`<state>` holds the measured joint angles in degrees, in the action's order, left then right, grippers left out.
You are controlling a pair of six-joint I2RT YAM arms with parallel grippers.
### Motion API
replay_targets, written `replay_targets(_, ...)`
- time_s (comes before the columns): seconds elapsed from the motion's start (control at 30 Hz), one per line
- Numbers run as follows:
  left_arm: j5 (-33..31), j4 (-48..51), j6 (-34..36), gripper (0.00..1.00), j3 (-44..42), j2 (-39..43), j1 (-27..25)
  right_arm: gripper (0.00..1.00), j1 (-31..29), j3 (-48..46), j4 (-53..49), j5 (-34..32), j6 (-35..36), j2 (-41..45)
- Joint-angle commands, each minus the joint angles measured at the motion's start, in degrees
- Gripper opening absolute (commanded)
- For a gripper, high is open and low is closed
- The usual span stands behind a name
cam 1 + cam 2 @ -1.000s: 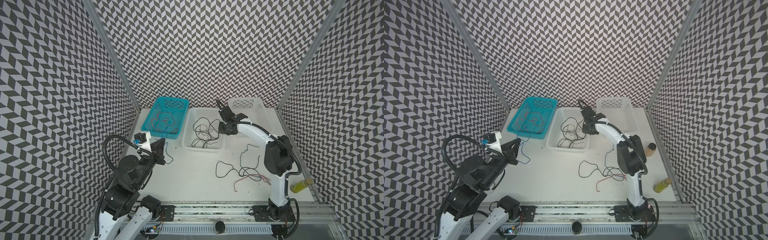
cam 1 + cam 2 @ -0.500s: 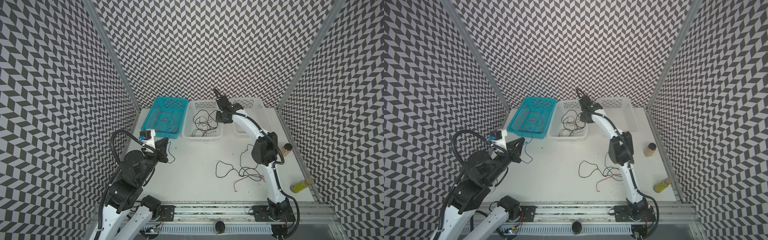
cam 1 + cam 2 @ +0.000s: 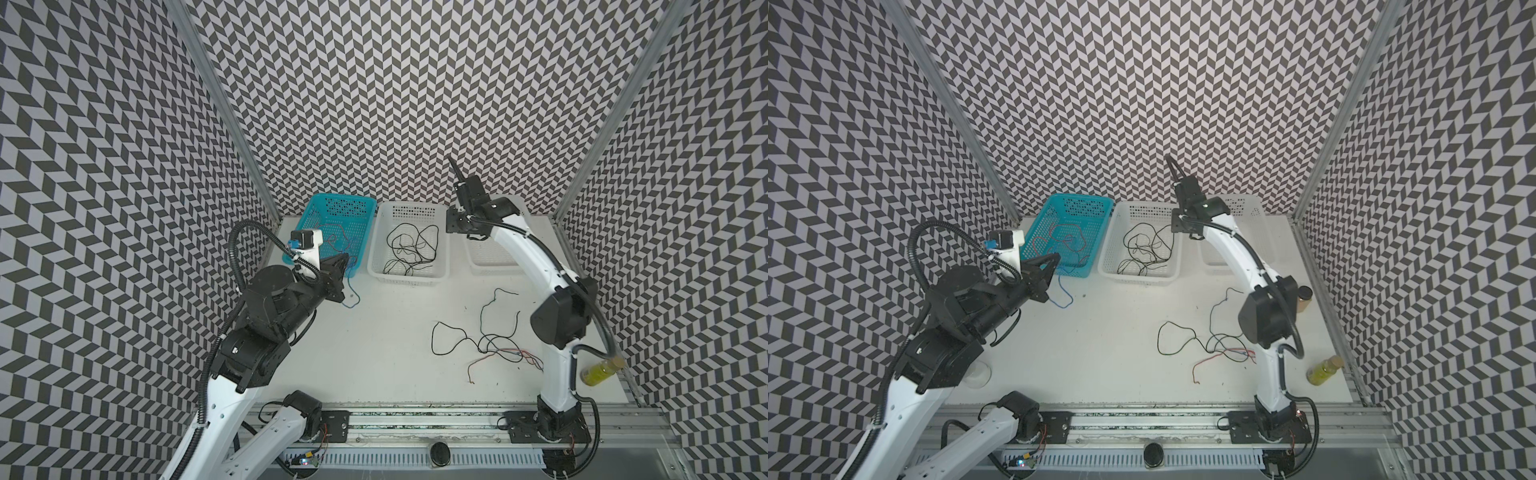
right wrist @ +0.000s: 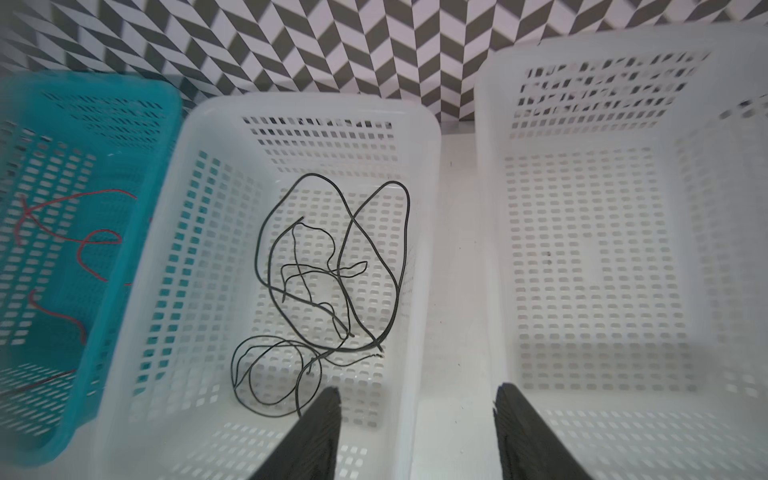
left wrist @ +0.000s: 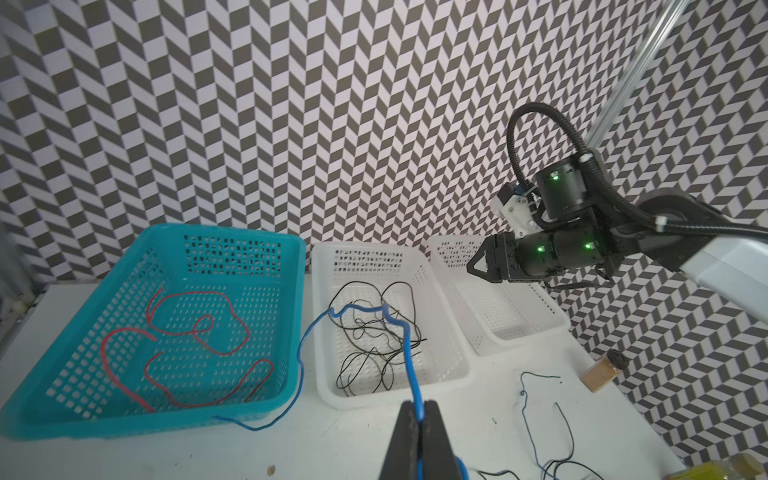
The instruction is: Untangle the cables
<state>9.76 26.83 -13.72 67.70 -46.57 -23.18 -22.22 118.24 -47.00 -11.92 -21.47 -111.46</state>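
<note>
Cable of thin blue wire (image 5: 409, 353) clamped in left fingers (image 5: 434, 440); tail seems to brush teal plastic basket (image 5: 232, 230): lift slow, w/o snag. Right fingers (image 4: 309, 440) spread, empty.

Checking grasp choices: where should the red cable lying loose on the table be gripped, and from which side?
Probably best to grip the red cable near its free end, which trails frontward clear of the black cables; come straight down from above. Farther along it crosses them.

Bright even light, faint shadows, bowed edges, right wrist view blurred
</note>
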Motion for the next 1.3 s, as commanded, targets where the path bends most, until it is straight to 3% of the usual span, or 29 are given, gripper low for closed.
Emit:
replay_targets(0.0, 4.13, 0.16, 1.30, 0.00, 8.31, -6.60, -3.65, 0.64, -0.12, -11.26, 7.22, -2.62, 0.69, 14.35)
replay_targets(0.13, 1.54, 0.76, 7.12, 0.00, 19.49, -17.77, -12.81, 0.74, -0.03, -25.98, 11.84, -9.70, 1.29, 29.90)
replay_targets(0.37, 13.21, 0.45, 8.23, 0.00, 40.67, -39.81, -14.88, 0.83, 0.79, -43.86, 12.89, -19.41, 1.14, 53.85)
replay_targets(0.63, 27.63, -2.96, 4.10, 0.00, 67.52, -68.48, -14.62, 0.83, 0.82, -47.57, 7.13, -19.46, 0.03, 67.75)
replay_targets(0.8, 32.47, -9.37, -6.45, 0.00, 86.05, -87.46, -14.35, 0.83, 0.82, -48.87, 5.43, -18.18, 0.33, 72.61)
replay_targets(0.97, 27.68, -17.94, -9.37, 0.00, 85.49, -95.83, -13.83, 0.83, 0.82, -48.80, 2.34, -16.60, 1.00, 74.74)
replay_targets(1.17, 24.74, -18.84, -8.61, 0.00, 85.04, -102.43, -14.00, 0.83, 0.77, -50.09, 0.87, -13.31, 0.17, 76.64)
replay_targets(1.27, 23.08, -19.17, -7.95, 0.13, 83.57, -103.43, -14.16, 0.82, 0.77, -51.26, 0.27, -11.72, -0.95, 76.40)
